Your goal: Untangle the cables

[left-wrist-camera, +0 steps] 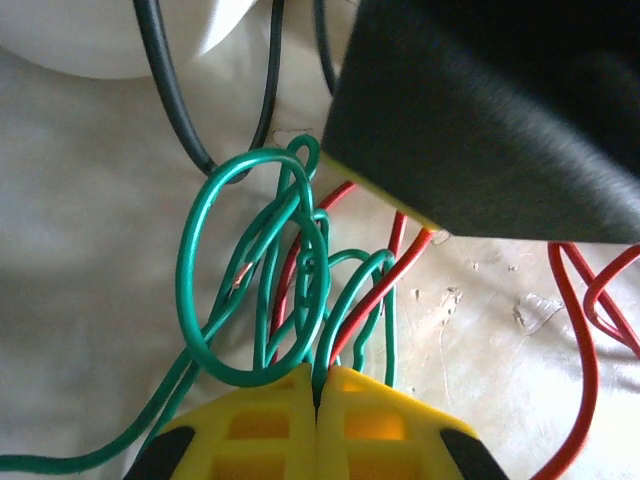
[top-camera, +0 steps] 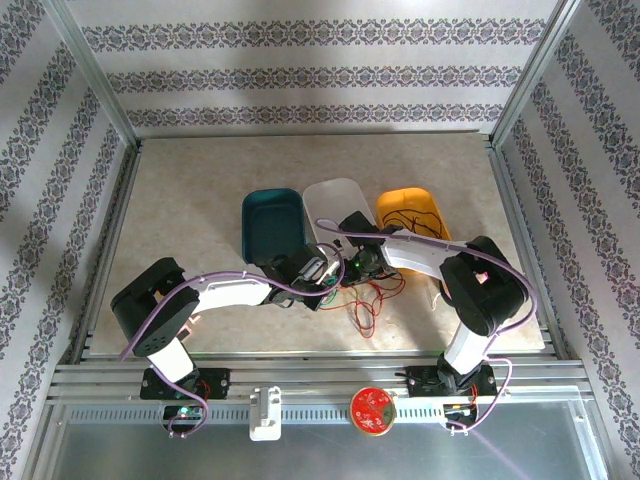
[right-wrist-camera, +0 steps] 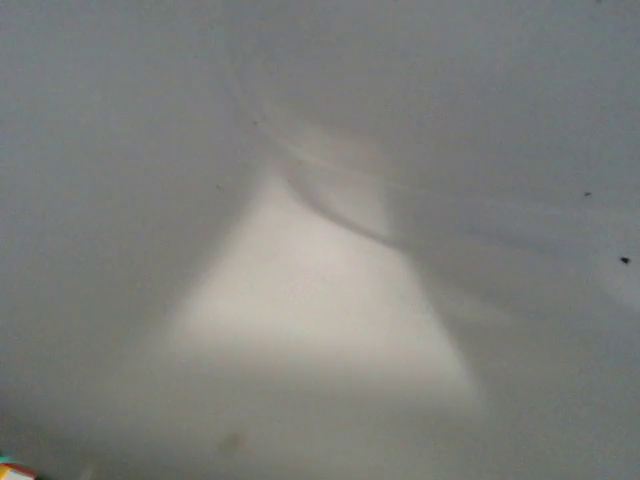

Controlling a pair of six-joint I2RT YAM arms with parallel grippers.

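The cables lie tangled on the table in front of the bins: thin green loops [left-wrist-camera: 190,270], red strands [left-wrist-camera: 585,340] and a black wire [left-wrist-camera: 170,90]. From above, the red cable [top-camera: 372,300] spreads toward the near edge and the green one [top-camera: 330,297] bunches under the arms. My left gripper [left-wrist-camera: 318,385] is shut, its yellow fingers pinching a green strand where it meets the knot. My right gripper [top-camera: 353,262] hovers just above the knot; its dark finger [left-wrist-camera: 480,110] looms close over the wires. Its jaws stand partly open.
Three bins stand behind the tangle: teal [top-camera: 247,225], white [top-camera: 340,184] and yellow [top-camera: 408,192], the yellow one holding a black wire [top-camera: 415,222]. The right wrist camera faces a blurred white surface [right-wrist-camera: 320,330]. A red disc [top-camera: 372,410] sits on the front rail.
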